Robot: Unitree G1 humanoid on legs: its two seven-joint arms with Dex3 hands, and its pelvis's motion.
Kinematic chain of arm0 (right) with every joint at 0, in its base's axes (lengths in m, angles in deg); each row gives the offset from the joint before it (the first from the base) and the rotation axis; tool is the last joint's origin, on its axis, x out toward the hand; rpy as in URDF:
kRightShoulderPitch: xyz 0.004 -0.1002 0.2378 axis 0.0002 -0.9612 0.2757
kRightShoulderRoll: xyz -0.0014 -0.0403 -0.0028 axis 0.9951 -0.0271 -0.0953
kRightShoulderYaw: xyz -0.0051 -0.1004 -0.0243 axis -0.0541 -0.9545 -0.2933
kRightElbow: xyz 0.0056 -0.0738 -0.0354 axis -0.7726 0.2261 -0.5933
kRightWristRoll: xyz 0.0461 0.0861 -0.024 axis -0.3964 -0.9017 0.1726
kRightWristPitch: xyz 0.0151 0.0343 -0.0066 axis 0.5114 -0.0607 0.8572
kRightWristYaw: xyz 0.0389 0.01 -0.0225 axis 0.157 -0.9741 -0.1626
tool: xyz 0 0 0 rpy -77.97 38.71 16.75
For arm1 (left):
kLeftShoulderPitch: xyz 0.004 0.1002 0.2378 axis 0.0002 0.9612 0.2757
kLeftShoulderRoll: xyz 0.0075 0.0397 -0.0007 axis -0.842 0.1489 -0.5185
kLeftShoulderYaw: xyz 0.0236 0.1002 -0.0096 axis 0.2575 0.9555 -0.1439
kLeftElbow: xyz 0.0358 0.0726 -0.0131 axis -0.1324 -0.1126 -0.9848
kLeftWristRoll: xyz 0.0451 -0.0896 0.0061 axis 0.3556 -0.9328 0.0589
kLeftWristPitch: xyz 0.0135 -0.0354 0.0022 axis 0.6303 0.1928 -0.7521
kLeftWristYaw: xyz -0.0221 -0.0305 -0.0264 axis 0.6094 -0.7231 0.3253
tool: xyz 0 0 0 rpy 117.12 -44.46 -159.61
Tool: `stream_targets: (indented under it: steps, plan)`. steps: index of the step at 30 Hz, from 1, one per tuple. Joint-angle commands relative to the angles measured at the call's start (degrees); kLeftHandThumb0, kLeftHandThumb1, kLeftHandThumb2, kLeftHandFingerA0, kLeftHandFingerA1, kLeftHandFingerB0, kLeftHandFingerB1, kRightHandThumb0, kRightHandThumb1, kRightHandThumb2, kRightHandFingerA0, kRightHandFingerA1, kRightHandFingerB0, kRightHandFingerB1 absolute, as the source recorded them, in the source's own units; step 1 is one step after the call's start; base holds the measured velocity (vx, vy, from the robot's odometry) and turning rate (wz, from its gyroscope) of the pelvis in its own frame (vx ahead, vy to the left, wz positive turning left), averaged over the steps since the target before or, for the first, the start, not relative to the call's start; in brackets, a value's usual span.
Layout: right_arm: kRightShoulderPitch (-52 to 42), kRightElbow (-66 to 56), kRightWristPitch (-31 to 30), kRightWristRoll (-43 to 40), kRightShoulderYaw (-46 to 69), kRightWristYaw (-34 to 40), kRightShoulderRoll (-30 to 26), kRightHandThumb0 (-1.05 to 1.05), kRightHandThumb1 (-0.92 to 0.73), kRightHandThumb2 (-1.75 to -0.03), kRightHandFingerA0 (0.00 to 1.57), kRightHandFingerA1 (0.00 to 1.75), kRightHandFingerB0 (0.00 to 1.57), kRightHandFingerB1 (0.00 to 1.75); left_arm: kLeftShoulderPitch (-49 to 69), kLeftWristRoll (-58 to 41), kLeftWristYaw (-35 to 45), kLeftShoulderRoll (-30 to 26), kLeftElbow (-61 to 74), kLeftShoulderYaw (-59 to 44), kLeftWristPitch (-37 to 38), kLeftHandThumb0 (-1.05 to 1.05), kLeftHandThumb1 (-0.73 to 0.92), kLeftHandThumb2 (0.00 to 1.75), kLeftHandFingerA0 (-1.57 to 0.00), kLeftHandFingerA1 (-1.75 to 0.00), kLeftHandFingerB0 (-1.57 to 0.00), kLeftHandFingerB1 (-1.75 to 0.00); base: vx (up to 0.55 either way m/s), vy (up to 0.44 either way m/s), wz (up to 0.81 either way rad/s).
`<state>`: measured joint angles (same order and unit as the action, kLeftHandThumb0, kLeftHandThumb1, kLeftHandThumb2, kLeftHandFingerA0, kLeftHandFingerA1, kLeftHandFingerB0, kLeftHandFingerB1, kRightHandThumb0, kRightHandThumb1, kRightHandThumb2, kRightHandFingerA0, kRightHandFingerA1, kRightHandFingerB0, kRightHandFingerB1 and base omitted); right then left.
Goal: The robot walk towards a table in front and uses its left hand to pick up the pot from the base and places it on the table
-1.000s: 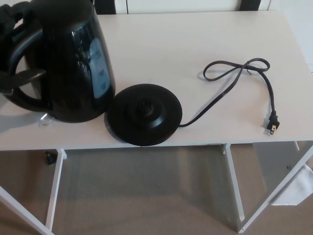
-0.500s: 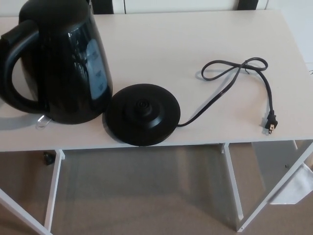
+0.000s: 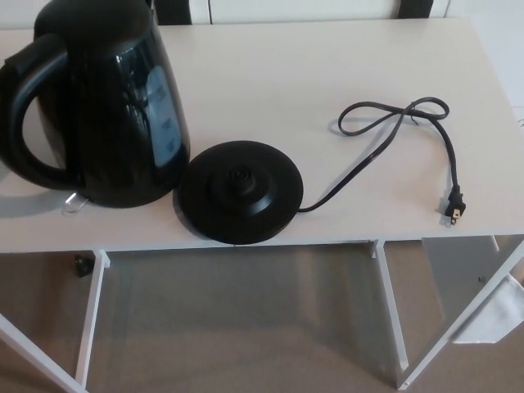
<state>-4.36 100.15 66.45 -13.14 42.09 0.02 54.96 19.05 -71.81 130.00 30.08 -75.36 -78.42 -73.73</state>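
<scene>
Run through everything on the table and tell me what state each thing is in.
Base: empty, flat near the table's front edge.
Pot: upright on the table beside the base, nothing holding it.
Cord: loosely looped on the tabletop.
Plug: unplugged, lying flat.

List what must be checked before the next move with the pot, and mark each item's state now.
1. Pot off the base: ok, it stands on the table to the base's left.
2. Pot upright: ok.
3. Handle free of any hand: ok.
4. Gap between pot and base: cannot tell, their edges meet in this view.
5. Plug unplugged: ok, it lies on the table with the cord looped.
6. Where the hands are: cannot tell, neither is in view.
</scene>
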Motion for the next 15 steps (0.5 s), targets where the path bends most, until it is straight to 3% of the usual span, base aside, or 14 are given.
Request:
stream_targets:
  steps: [1,4,8,10,11,12,15]
  plan:
    - [-1.98,2.8,2.46,-0.71,0.68,1.95,0.81,-0.36,-0.65,-0.58,0.67,0.43,0.53,0.39,31.33,-5.21,10.26,17.34,11.98,-3.6,9.15,-0.74,0.41,0.74,0.0,-0.13,0.0,-0.06,0.0,0.0,0.0]
    - [-2.81,3.81,4.09,-2.09,2.2,4.83,3.29,-0.38,-0.62,-0.58,0.62,0.44,0.53,0.4,41.12,-2.51,9.44,26.71,12.93,2.4,13.35,-0.72,0.44,0.84,0.0,-0.18,0.0,-0.11,0.0,0.0,0.0]
    - [-3.78,5.14,6.39,-1.7,2.78,6.8,3.46,-0.44,-0.65,-0.59,0.55,0.42,0.49,0.39,44.94,1.01,8.03,32.32,9.4,6.64,19.15,-0.78,0.5,0.89,0.0,-0.21,0.0,-0.1,0.0,0.0,0.0]
    - [-4.48,4.8,6.68,-1.81,3.3,7.33,3.32,-0.49,-0.67,-0.6,0.52,0.41,0.47,0.38,46.58,1.68,7.0,34.89,7.04,8.83,17.85,-0.78,0.53,0.92,0.0,-0.24,0.0,-0.14,0.0,0.0,0.0]
    - [-5.02,4.35,6.74,-2.26,3.72,6.97,3.25,-0.54,-0.68,-0.61,0.46,0.38,0.38,0.35,47.04,1.29,7.41,35.66,4.57,10.11,14.71,-0.67,0.69,0.62,-0.03,-0.26,-0.01,-0.19,0.0,0.0,0.0]
    - [-5.31,4.35,7.09,-2.68,4.16,6.89,3.36,-0.57,-0.68,-0.62,0.43,0.38,0.34,0.34,47.33,1.19,7.5,36.59,2.6,11.41,12.7,-0.77,0.5,0.88,-0.02,-0.25,-0.04,-0.15,0.0,0.0,0.0]
    - [-5.02,5.66,7.93,-3.07,5.17,6.85,3.76,-0.59,-0.68,-0.61,0.41,0.37,0.32,0.33,47.34,1.38,6.92,37.57,0.06,14.24,10.8,-0.73,0.46,0.85,-0.04,-0.23,-0.07,-0.18,0.0,0.0,0.0]
